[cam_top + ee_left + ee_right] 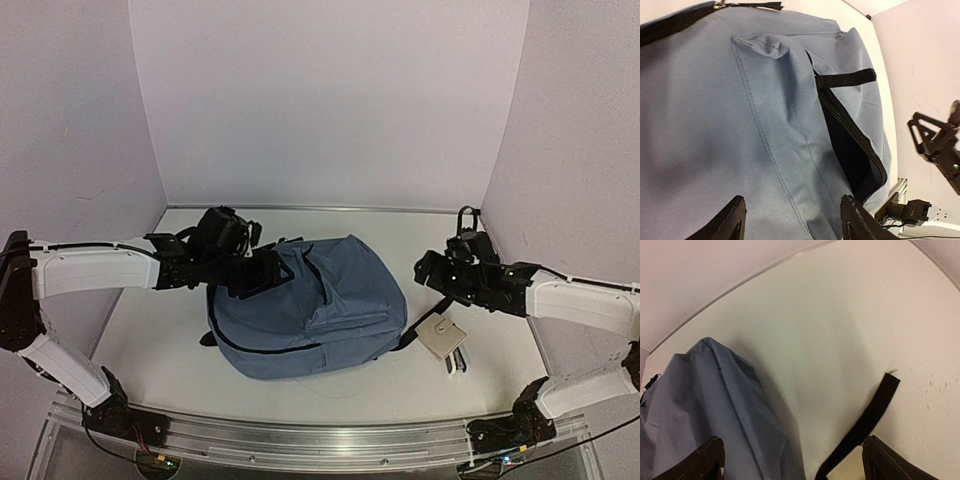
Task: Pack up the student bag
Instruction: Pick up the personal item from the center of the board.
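Note:
The slate-blue student bag (310,305) lies flat in the middle of the table. In the left wrist view the bag (740,125) fills the frame, with a zipper opening (850,145) gaping dark. My left gripper (262,268) is open, hovering just over the bag's upper left part, its fingers (730,222) apart above the fabric. My right gripper (428,270) is open, by the bag's right edge, above the table. The right wrist view shows the bag's side (715,410) and a black strap (865,425) on the table.
A tan flat square item (440,337) with a white object (457,362) under it lies right of the bag, near the front. A corner of it (850,470) shows in the right wrist view. White walls enclose the table on three sides.

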`<state>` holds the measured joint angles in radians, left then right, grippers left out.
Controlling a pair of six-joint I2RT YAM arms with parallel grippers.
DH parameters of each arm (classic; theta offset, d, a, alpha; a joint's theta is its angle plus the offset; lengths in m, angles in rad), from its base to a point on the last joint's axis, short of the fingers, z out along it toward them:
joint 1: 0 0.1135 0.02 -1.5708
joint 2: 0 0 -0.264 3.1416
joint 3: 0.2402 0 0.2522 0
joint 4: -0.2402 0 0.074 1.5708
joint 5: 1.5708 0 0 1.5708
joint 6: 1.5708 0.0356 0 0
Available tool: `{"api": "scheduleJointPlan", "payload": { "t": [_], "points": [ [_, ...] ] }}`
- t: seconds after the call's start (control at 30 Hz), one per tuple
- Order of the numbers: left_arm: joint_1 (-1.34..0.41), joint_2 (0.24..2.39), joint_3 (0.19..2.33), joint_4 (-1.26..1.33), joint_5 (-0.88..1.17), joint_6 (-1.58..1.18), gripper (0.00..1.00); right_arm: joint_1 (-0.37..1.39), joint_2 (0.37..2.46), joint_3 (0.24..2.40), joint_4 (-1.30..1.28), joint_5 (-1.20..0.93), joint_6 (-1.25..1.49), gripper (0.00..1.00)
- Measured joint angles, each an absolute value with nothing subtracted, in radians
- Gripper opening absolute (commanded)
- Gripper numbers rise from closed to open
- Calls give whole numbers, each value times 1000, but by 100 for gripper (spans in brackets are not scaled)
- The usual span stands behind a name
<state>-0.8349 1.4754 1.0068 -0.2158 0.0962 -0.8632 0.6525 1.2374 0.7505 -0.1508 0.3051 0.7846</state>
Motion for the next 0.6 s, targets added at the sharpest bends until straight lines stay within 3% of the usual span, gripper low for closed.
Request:
{"api": "scheduleJointPlan", "payload": {
  "t": [0.13, 0.23, 0.37, 0.6],
  "points": [
    [-818, 1425, 993, -230, 94, -865, 87, 546, 1219, 652, -191, 178, 821, 89],
    [-804, 1396, 980, -228, 102, -862, 92, 499, 1188, 591, -231, 125, 849, 89],
    [-784, 1362, 954, -227, 122, -860, 94, 467, 1121, 548, -284, 96, 886, 88],
    [-745, 1331, 918, -224, 163, -860, 95, 459, 1084, 503, -318, 69, 940, 71]
  ]
}}
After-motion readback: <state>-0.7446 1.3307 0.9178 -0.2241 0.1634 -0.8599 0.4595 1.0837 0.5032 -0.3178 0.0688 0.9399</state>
